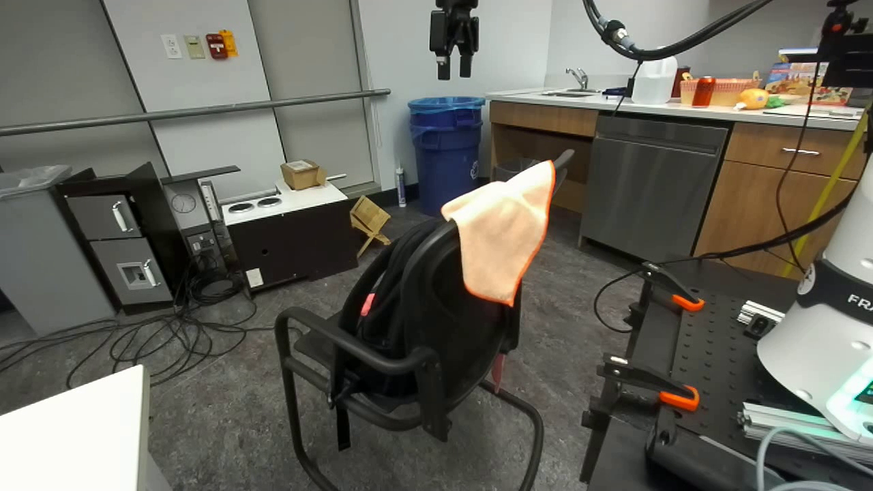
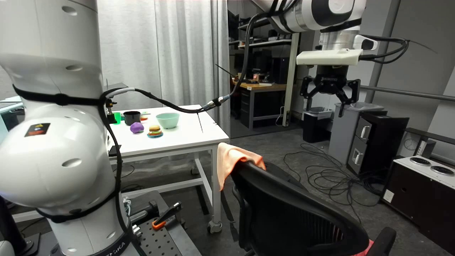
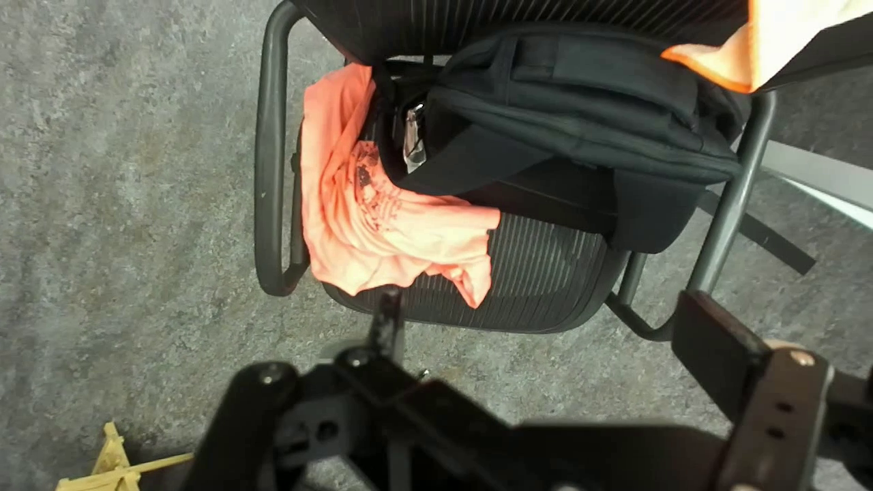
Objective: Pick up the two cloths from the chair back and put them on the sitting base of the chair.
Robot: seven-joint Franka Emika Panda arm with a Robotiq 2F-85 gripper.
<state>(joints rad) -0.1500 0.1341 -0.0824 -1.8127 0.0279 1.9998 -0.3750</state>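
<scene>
A peach cloth with an orange edge [image 1: 508,235] hangs over a top corner of the black chair's back [image 2: 284,202]. It also shows in an exterior view [image 2: 231,160] and at the wrist view's upper right [image 3: 791,37]. A coral cloth with a dark print [image 3: 382,225] lies crumpled on the chair's mesh seat [image 3: 545,266], beside a backpack; only a bit of it shows in an exterior view [image 2: 368,249]. My gripper [image 2: 325,109] is open and empty, high above and apart from the chair. It also shows in an exterior view [image 1: 455,68] and the wrist view [image 3: 542,307].
A black backpack [image 3: 580,116] fills the seat's rear part against the chair back. Armrests [image 3: 269,150] flank the seat. A white table [image 2: 177,142] with toys and a bowl stands near the chair. Cables [image 1: 184,327] and a toy stove [image 1: 293,232] are on the floor.
</scene>
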